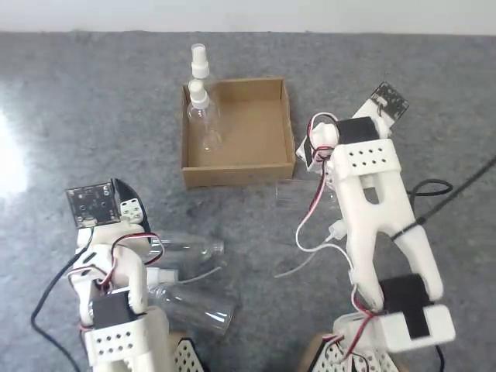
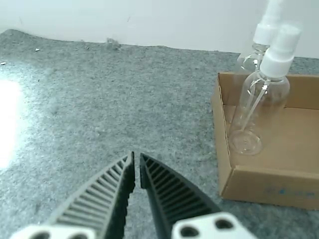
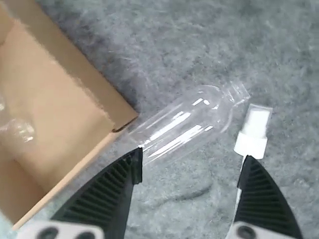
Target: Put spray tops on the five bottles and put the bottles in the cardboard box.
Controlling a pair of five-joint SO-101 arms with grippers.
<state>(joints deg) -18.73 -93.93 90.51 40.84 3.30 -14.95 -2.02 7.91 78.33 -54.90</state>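
The right gripper (image 3: 192,155) is held wide open above the table (image 1: 77,101), and nothing is grasped in it. Below its fingers a bare bottle (image 3: 189,124) is seen lying on its side, just beside a corner of the box (image 3: 75,89). A loose spray top (image 3: 254,132) lies near the open neck, and its lower end is hidden behind one finger. The left gripper (image 2: 137,167) is closed to a thin gap and is empty. In the high view two lying bottles (image 1: 194,248) are partly covered by the left arm; whether tops are fitted cannot be told. A capped bottle (image 1: 203,116) stands in the box's far left corner. A second capped bottle (image 1: 200,60) stands close to it inside the box. The table is covered in grey speckled material, and a white wall (image 2: 149,20) is seen behind it.
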